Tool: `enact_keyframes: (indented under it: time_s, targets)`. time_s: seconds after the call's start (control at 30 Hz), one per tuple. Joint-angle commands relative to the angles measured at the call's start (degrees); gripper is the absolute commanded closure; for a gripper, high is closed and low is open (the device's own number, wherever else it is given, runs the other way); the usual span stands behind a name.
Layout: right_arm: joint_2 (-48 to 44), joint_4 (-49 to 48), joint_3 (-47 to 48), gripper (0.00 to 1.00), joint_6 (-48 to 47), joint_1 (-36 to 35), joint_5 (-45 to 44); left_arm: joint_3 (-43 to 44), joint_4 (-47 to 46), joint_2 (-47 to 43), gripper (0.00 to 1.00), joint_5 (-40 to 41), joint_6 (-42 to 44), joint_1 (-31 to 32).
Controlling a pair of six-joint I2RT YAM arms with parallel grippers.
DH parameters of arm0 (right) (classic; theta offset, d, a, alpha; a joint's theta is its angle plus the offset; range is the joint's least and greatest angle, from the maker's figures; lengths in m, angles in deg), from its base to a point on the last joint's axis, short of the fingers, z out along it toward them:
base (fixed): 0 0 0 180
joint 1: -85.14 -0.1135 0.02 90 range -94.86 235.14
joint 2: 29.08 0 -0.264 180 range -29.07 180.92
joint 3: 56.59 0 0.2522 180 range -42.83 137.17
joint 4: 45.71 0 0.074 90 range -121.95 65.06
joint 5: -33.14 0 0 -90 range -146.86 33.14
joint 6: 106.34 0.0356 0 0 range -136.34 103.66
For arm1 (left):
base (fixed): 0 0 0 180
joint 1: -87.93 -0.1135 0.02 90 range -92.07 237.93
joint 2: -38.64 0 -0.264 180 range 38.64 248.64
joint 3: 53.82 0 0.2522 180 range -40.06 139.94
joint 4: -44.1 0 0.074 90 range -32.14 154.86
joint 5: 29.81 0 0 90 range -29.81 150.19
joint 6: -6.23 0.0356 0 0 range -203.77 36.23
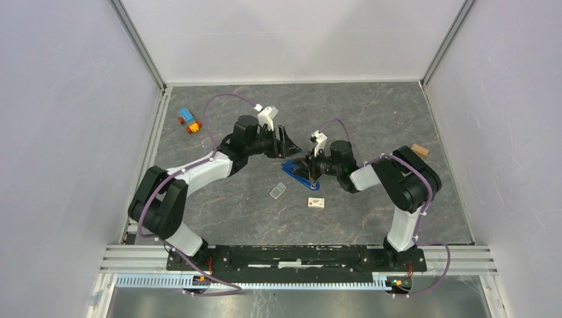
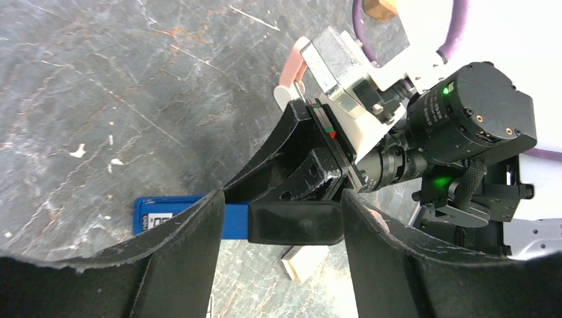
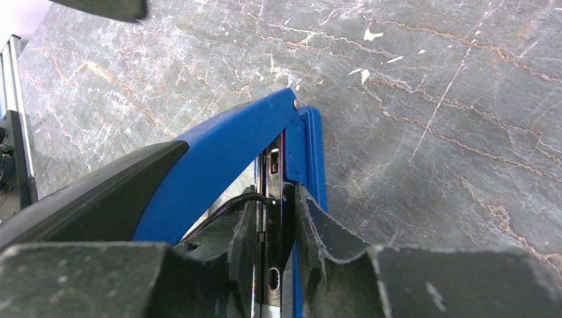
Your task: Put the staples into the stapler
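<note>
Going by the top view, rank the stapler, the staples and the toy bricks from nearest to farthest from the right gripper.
1. The stapler, at the centre, clamped in the right gripper.
2. The staples, lying just to its near left.
3. The toy bricks, off in the far left corner.

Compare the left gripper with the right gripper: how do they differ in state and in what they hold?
The left gripper has its jaws wide open; the right gripper has them nearly together. The left gripper holds nothing; the right gripper is clamped on the stapler, whose blue top is raised. Both have black jaws and point at the stapler.
</note>
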Motion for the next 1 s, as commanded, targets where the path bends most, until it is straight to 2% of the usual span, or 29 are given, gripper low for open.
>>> enact_keyframes:
  time_s: [0.0, 0.27, 0.5, 0.73, 0.97]
  targets:
    - [-1.27, 4.37, 1.44, 0.70, -1.75, -0.10, -0.65, -2.91, 1.48, -6.00, 0.29, 5.74, 3.65, -0.69]
    - [-5.80, 9.45, 1.73, 0.59, -2.39, 0.54, -1.60, -5.41, 2.17, -7.13, 0.29, 7.02, 2.60, -1.35]
    - [-7.01, 12.54, 1.31, 0.60, -4.45, 0.91, -0.90, -7.28, 0.18, -7.24, 0.31, 5.47, 0.37, -1.29]
    - [-10.80, 20.52, 1.20, 0.60, -8.41, 2.06, -2.85, -6.60, 4.50, -6.52, 0.31, 8.99, 0.86, -1.29]
    - [-13.54, 27.28, 1.39, 0.59, -10.19, 4.95, -0.81, -5.41, 7.75, -3.99, 0.31, 12.97, 1.07, -1.41]
